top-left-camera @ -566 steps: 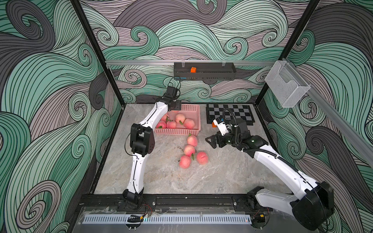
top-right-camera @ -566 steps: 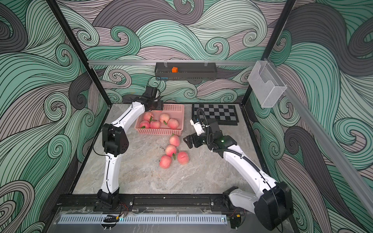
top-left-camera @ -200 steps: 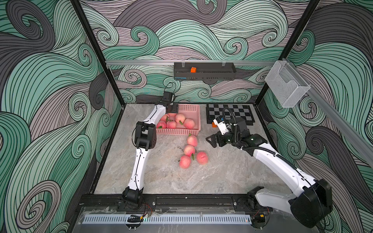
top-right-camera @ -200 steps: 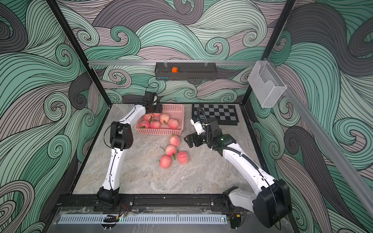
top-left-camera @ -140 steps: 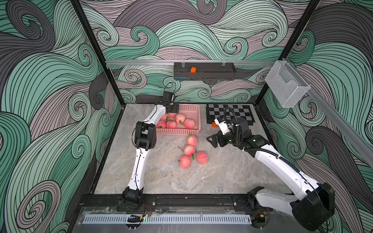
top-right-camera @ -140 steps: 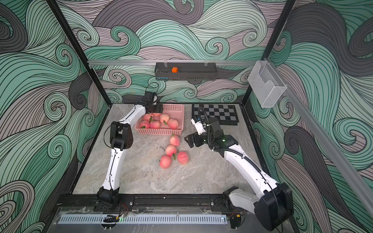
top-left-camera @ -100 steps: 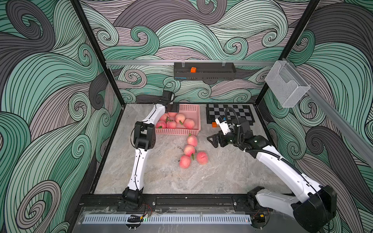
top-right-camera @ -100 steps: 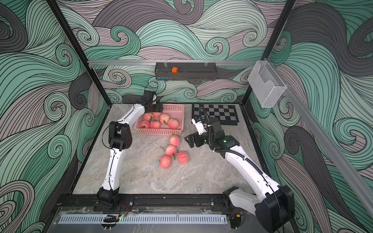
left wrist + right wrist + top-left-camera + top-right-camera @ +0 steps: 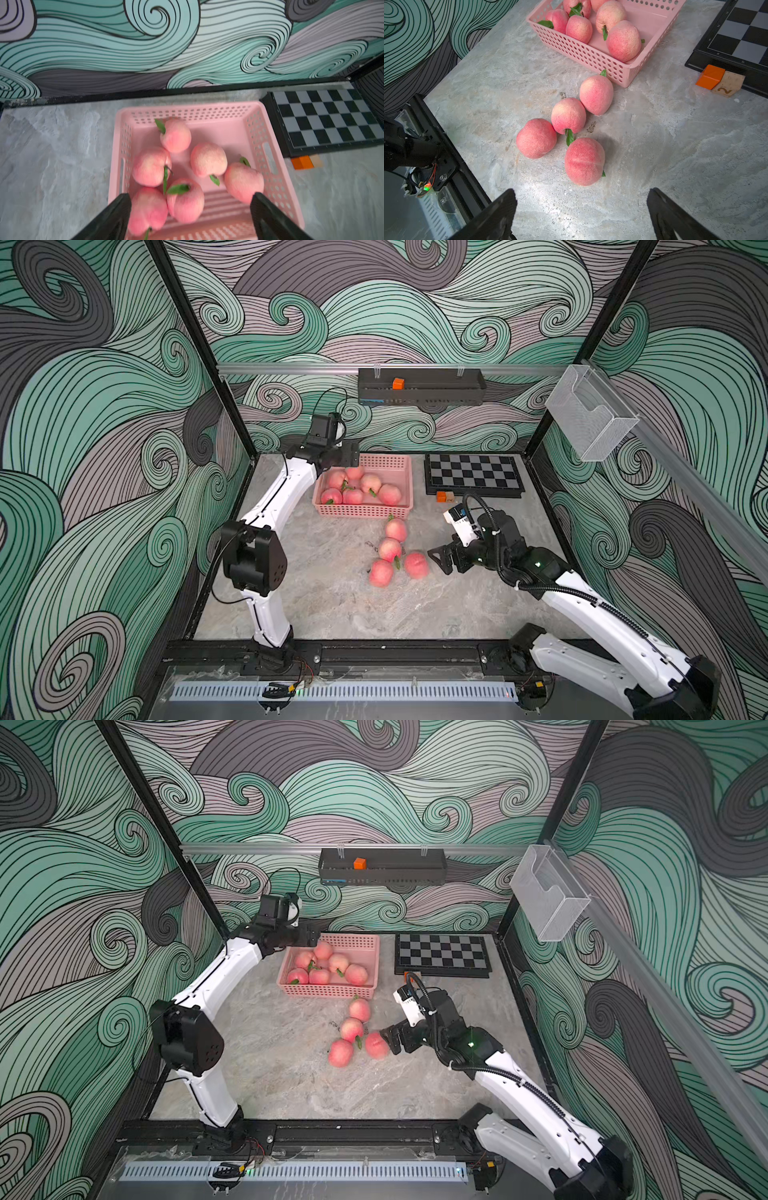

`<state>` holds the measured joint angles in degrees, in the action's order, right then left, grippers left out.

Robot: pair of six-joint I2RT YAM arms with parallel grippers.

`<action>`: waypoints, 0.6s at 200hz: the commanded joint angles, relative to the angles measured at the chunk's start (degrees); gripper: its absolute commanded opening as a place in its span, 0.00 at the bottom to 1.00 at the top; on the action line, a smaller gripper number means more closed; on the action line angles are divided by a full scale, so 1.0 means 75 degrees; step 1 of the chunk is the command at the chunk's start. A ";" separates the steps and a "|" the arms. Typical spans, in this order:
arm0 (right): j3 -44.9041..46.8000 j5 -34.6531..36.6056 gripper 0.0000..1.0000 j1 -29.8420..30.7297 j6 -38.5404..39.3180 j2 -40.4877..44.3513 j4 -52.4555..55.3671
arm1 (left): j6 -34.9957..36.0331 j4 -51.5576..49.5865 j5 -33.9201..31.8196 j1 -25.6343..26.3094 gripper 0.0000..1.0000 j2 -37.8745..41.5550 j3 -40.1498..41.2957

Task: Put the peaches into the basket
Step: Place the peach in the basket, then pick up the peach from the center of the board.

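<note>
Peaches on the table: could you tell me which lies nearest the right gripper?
The peach just ahead of the right gripper; the other three lie farther.

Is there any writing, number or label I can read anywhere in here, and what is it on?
"2": on the beige cube beside the orange cube, by the chessboard.
"1", "2", "3": tiny, faint white marks on the chessboard's black frame.
Letters on that frame: too small to read.
Nothing else readable.

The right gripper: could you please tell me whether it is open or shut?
Open: the right gripper has its jaws wide apart, nothing between them.
</note>
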<state>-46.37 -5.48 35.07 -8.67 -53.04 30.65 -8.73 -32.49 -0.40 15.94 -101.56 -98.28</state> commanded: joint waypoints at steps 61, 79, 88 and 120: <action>0.0483 0.0918 0.99 0.0956 -0.0446 0.0368 0.0146 | -0.0770 -0.0483 -0.0554 0.1609 0.91 0.3635 0.3519; 0.0568 0.0927 0.99 0.1048 -0.0508 0.0304 0.0143 | -0.1182 -0.0619 -0.0453 0.1890 0.91 0.4122 0.4176; 0.0581 0.0946 0.99 0.1098 -0.0514 0.0268 0.0162 | -0.1340 -0.0649 -0.0450 0.2000 0.91 0.4351 0.4471; 0.0662 0.0972 0.99 0.1148 -0.0468 0.0081 0.0132 | -0.1775 -0.0881 -0.0241 0.2260 0.91 0.4978 0.5421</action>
<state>-42.22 0.95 43.20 -11.46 -51.51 31.90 -17.98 -36.34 -2.98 31.81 -66.98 -61.01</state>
